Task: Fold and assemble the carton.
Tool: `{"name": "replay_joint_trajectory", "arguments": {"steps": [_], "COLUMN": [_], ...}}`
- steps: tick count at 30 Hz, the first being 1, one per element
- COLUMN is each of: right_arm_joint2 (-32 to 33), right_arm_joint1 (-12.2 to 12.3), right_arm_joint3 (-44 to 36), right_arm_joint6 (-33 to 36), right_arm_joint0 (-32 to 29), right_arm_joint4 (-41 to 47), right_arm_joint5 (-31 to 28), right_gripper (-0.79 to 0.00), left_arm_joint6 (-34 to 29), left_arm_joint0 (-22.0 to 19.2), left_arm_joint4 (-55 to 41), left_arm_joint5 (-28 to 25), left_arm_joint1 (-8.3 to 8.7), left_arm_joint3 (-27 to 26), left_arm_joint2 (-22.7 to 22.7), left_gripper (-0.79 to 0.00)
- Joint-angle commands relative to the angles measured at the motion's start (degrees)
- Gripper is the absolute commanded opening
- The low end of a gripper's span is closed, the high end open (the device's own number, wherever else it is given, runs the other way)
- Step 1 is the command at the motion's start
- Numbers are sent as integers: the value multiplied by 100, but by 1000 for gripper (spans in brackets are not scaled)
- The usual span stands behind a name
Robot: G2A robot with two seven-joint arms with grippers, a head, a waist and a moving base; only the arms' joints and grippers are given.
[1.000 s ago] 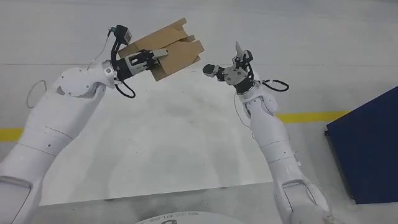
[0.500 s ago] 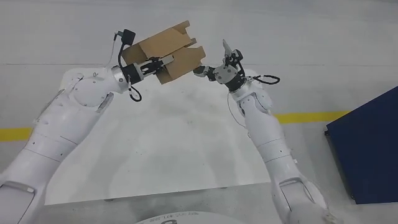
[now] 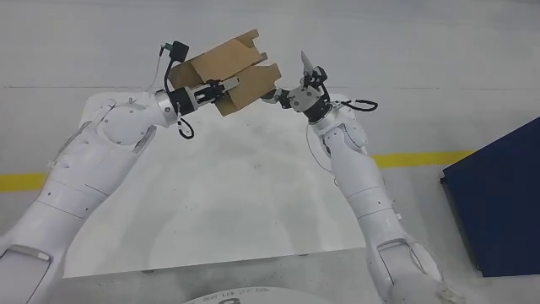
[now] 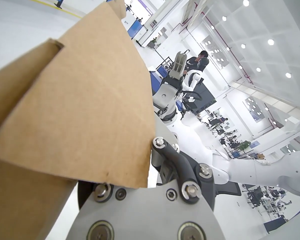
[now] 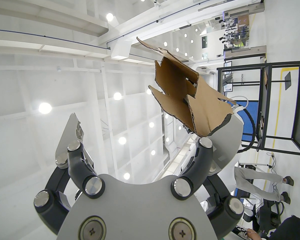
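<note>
Now the brown carton (image 3: 224,72) hangs in the air above the far edge of the white bench (image 3: 211,194), tilted, its right end higher and farther. The left fingers (image 3: 218,87) are clamped on its near wall from the left. The right fingers (image 3: 305,61) stand wide apart just right of the carton, one pointing up, the other at its lower right corner. From the right wrist, the carton (image 5: 190,101) shows an open end with ragged flaps and bare brown inner walls.
</note>
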Motion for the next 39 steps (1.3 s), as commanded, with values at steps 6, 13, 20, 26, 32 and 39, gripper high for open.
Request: {"name": "replay_joint_trajectory", "arguments": {"steps": [6, 13, 20, 26, 32, 39], "right_arm_joint2": [-16, -11, -23, -31, -6, 200], "right_arm_joint1": [-15, -27, -39, -44, -40, -35], "right_arm_joint3": [-17, -40, -66, -103, -145, 76], "right_arm_joint6": [-14, -3, -2, 30, 135, 192], "right_arm_joint0": [-5, -23, -35, -60, -113, -14], "right_arm_joint4": [-47, -67, -111, -190, -324, 29], "right_arm_joint5": [-16, -40, -44, -70, -207, -68], "right_gripper": [0, 0, 0, 0, 0, 0], "left_arm_joint6": [-49, -62, -33, 6, -173, -2121], "left_arm_joint0": [33, 56, 57, 36, 105, 229], "left_arm_joint4": [83, 167, 225, 271, -459, -4244], "left_arm_joint5": [-182, -275, -274, -271, -345, 930], "left_arm_joint1": [-14, -40, -79, -118, -167, -186], "left_arm_joint3": [-1, 11, 35, 81, 84, -5], "left_arm_joint2": [-55, -66, -55, -41, -83, -537], "left_gripper": [-696, -551, -671, -785, -785, -785]}}
